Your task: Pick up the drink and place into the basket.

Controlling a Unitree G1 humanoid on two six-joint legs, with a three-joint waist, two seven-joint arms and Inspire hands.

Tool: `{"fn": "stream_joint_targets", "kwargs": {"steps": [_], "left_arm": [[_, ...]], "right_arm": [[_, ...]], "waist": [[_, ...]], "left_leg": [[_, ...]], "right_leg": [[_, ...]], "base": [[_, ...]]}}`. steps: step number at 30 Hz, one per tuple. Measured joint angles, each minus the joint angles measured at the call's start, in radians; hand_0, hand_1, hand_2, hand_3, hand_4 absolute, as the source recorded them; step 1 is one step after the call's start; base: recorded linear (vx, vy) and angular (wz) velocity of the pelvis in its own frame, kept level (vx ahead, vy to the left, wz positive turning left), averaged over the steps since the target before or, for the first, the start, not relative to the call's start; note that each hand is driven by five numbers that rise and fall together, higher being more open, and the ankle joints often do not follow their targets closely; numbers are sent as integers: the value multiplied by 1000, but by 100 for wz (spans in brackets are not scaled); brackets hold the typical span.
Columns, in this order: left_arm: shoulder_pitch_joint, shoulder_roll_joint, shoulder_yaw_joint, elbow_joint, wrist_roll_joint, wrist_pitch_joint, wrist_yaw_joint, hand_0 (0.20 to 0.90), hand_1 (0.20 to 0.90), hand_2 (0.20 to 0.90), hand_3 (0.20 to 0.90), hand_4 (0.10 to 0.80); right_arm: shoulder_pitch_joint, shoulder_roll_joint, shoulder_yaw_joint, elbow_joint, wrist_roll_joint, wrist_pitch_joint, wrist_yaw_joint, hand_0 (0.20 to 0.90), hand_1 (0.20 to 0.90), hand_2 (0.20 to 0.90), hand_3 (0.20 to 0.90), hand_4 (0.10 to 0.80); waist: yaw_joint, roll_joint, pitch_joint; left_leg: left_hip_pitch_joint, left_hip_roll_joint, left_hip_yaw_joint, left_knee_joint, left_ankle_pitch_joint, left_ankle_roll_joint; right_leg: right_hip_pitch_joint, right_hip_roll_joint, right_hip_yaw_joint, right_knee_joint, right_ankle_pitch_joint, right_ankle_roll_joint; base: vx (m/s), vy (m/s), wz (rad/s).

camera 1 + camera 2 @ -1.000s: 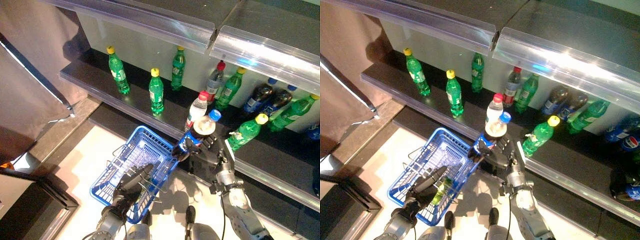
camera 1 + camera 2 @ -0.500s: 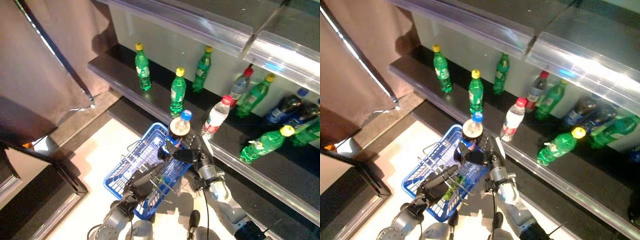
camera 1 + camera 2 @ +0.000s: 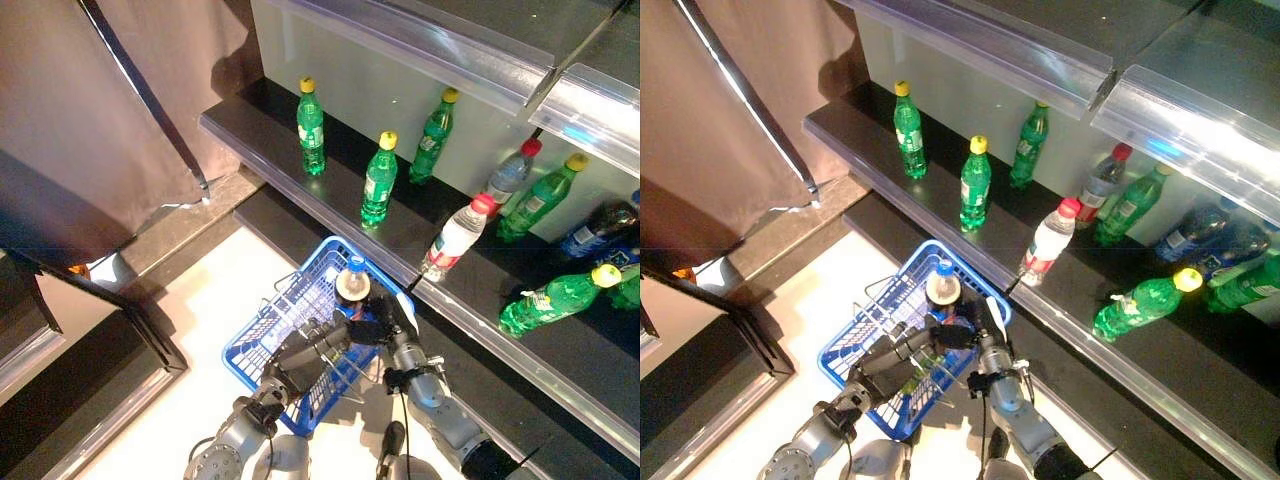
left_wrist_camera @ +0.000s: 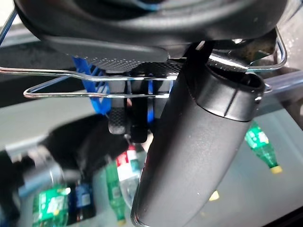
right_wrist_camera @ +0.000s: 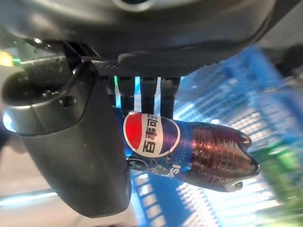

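Drink (image 3: 352, 290) clasped upright in right hand (image 3: 385, 325) over the basket (image 3: 262, 325), whose handle left hand (image 3: 300, 355) grips; release remains.

From my seat I have the basket (image 3: 262, 338) off the floor (image 3: 190, 330) just in front of the lower shelf (image 3: 440, 300), its wire handles (image 4: 142, 80) gripped by the left hand (image 3: 300, 358). The right hand (image 3: 385, 325) is closed round the drink (image 3: 353, 290), which stands upright over the basket's far right corner. On the shelf behind, three bottles (image 3: 379, 178) stand toward the left, another bottle (image 3: 455, 237) leans near the front edge, and further right one bottle (image 3: 555, 297) stands upright. A curtain (image 3: 100, 110) hangs to the left of the shelf.
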Motion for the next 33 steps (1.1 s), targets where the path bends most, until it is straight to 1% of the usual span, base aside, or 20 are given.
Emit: {"fn": "stream_joint_targets", "kwargs": {"steps": [4, 8, 10, 12, 15, 18, 20, 24, 25, 26, 27, 28, 29, 30, 31, 33], "left_arm": [[-15, 1, -6, 0, 0, 40, -18, 300, 300, 300, 200, 100], [-39, 0, -22, 0, 0, 59, -22, 300, 300, 300, 200, 100], [-62, 0, -42, 0, 0, 82, -24, 300, 300, 300, 200, 100], [-68, 0, -45, 0, 0, 92, -24, 300, 300, 300, 200, 100], [-77, 2, -46, 0, -2, 120, -24, 300, 300, 300, 200, 100], [-87, 7, -46, 0, -12, 134, -26, 300, 300, 300, 200, 100], [-100, 7, -48, 0, -18, 148, -30, 300, 300, 300, 200, 100], [-112, 15, -60, 0, -19, 151, -38, 300, 300, 300, 200, 100], [-121, 22, -71, 0, -20, 151, -38, 300, 300, 300, 200, 100], [-132, 29, -84, 0, -21, 151, -38, 300, 300, 300, 200, 100], [-141, 34, -92, 0, -28, 152, -38, 300, 300, 300, 200, 100], [-151, 42, -102, 1, -38, 152, -38, 300, 300, 300, 200, 100], [-157, 46, -107, 1, -39, 152, -38, 300, 300, 300, 200, 100], [-158, 46, -109, 1, -40, 152, -38, 300, 300, 300, 200, 100], [-160, 47, -112, 1, -42, 152, -38, 300, 300, 300, 200, 100], [-168, 48, -118, 1, -49, 152, -38, 300, 300, 300, 200, 100]], "right_arm": [[-36, 10, 1, 98, 69, 29, 11, 300, 300, 300, 200, 100], [-82, 23, 1, 194, 141, 63, 65, 300, 300, 300, 200, 100], [-114, 28, -1, 244, 184, 95, 111, 300, 300, 300, 200, 100], [-144, 36, 1, 282, 204, 137, 155, 300, 300, 300, 200, 100], [-186, 46, 4, 343, 238, 178, 220, 300, 300, 300, 200, 100], [-221, 56, 5, 385, 263, 216, 265, 300, 300, 300, 200, 100], [-235, 64, 6, 410, 285, 243, 272, 300, 300, 300, 200, 100], [-289, 96, 4, 489, 325, 284, 287, 300, 300, 300, 200, 100], [-304, 105, 3, 519, 335, 291, 288, 333, 333, 333, 238, 138], [-316, 112, 2, 544, 348, 298, 289, 382, 382, 382, 296, 196], [-325, 116, 1, 562, 358, 305, 289, 554, 554, 554, 496, 396], [-330, 116, 0, 567, 368, 308, 289, 644, 644, 644, 601, 501], [-338, 118, -1, 577, 372, 311, 289, 775, 775, 775, 755, 655], [-343, 118, -3, 585, 374, 312, 289, 865, 865, 865, 859, 759], [-345, 118, -4, 586, 380, 312, 289, 900, 900, 900, 900, 800], [-346, 116, -12, 589, 399, 313, 289, 900, 900, 900, 900, 800]], "waist": [[8, 17, 8], [23, 20, 7], [28, 20, 7], [35, 21, 7], [54, 21, 7], [64, 21, 7], [82, 21, 7], [98, 21, 7], [103, 21, 7], [105, 21, 7], [107, 20, 8], [107, 20, 8], [108, 19, 8], [108, 19, 8], [108, 19, 8], [106, 16, 11]], "left_leg": [[-3, -1, -3, 2, 0, 0], [-6, 0, -7, 4, 0, 0], [-22, -4, -26, 15, 0, -1], [-24, -4, -29, 17, 1, -1], [-27, -5, -35, 19, 1, -2], [-44, -7, -56, 31, 2, -3], [-49, -7, -59, 36, 2, -3], [-55, -11, -71, 44, 3, -4], [-57, -11, -73, 47, 3, -4], [-60, -12, -76, 50, 3, -4], [-64, -12, -80, 53, 3, -5], [-72, -14, -88, 58, 3, -5], [-75, -15, -91, 61, 4, -6], [-77, -16, -93, 63, 4, -6], [-83, -17, -98, 69, 4, -6], [-89, -18, -104, 72, 4, -6]], "right_leg": [[0, 0, -3, 0, 0, 0], [0, 1, -6, 0, 0, -1], [0, -1, -28, 0, -1, 0], [0, -1, -30, 0, -1, -1], [0, 0, -34, 0, -1, -1], [0, 0, -55, 0, -2, -2], [0, 1, -59, 0, -2, -3], [3, 0, -63, 0, -2, -3], [2, 0, -66, 2, -2, -3], [2, 0, -69, 3, -3, -4], [2, 0, -75, 5, -3, -4], [-1, 0, -82, 6, -3, -4], [-2, 0, -81, 7, -4, -4], [-2, 0, -82, 8, -4, -4], [-2, 0, -80, 8, -6, -4], [-6, 1, -79, 10, -7, -5]], "base": [[-20, -12, 3], [1, -6, 2], [9, -29, 22], [0, -31, 11], [20, -31, 5], [28, -37, 19], [22, -30, 11], [2, -19, 8], [-15, -18, 7], [-21, -19, 10], [-26, -19, 16], [-33, -17, 17], [-34, -12, 14], [-38, -9, 10], [-34, -6, 14], [-31, -2, 9]]}}
